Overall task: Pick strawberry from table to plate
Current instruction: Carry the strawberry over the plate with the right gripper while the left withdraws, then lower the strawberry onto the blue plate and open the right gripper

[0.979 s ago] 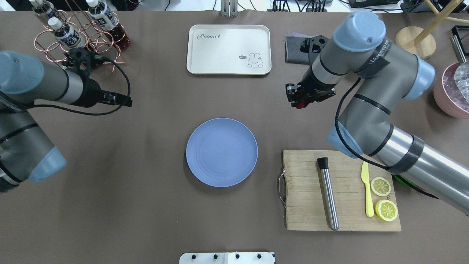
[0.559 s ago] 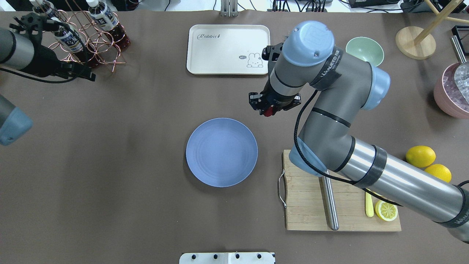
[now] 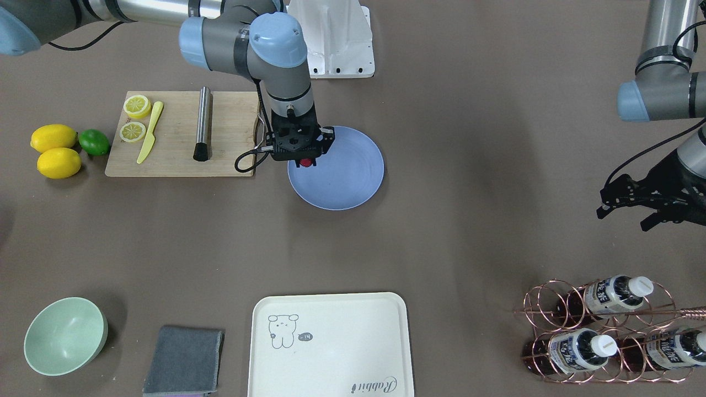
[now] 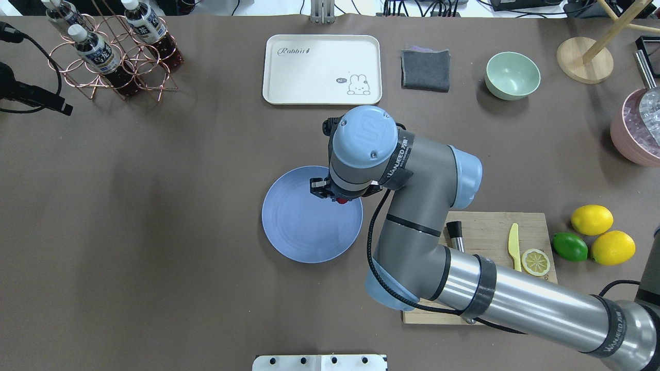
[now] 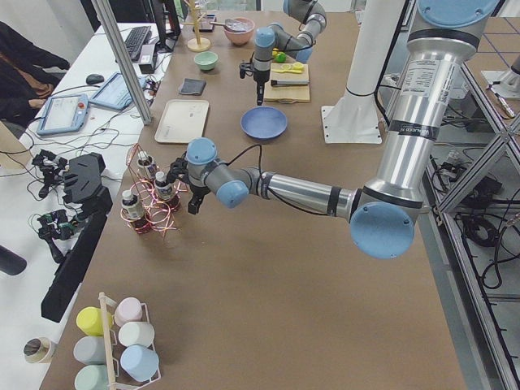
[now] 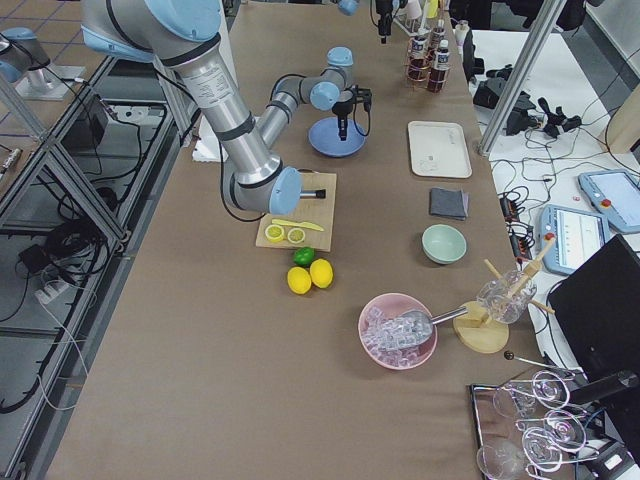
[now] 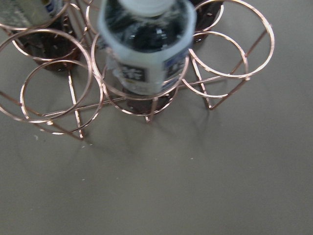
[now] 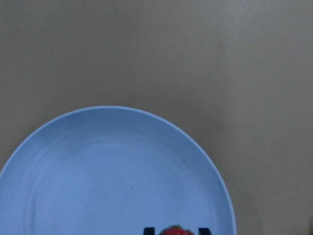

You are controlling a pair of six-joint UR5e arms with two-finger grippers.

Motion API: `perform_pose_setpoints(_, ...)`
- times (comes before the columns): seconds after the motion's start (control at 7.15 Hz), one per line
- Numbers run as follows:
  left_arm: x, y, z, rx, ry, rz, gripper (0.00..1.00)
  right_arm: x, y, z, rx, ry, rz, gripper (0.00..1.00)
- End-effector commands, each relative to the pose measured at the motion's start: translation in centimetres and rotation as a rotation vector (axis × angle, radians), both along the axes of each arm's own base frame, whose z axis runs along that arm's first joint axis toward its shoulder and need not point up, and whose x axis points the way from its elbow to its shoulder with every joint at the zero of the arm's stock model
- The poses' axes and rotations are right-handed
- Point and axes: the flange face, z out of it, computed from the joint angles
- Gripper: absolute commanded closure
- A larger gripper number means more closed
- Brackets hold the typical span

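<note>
Strawberry (image 3: 306, 163) is clamped in R pincer (image 3: 305, 160), held over plate (image 3: 353, 179), near its rim on the cutting board (image 3: 171, 154) side. L pincer (image 3: 621, 220) is seen spread & empty, above worktop (image 3: 452, 121) nr bottle rack (image 3: 557, 309).

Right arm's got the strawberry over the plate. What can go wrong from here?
1. The right gripper holds the strawberry over the side of the plate nearest the cutting board, not its middle. The plate is shallow, so a round berry released there may roll over the rim onto the table.
2. The side views suggest a gap under the berry; opening from that height might bounce it out.
</note>
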Motion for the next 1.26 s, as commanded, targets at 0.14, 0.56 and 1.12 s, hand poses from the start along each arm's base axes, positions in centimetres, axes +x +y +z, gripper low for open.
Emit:
perform_pose_setpoints(0.14, -4.3, -0.8, 3.0, 0.0, -0.091, 0.087, 0.02, -3.7, 0.8, 0.1, 0.016, 0.024, 0.0, 1.0)
perform_pose_setpoints(0.56, -5.8, -1.0, 3.6, -0.001, -0.106, 0.086, 0.02, -7.0, 1.9, 0.6, 0.017, -0.062, 0.001, 1.0)
perform_pose_setpoints(1.12, -6.2, -0.7, 4.1, -0.01, -0.105, 0.082, 0.02, -7.2, 2.0, 0.7, 0.005, -0.039, 0.023, 0.0)
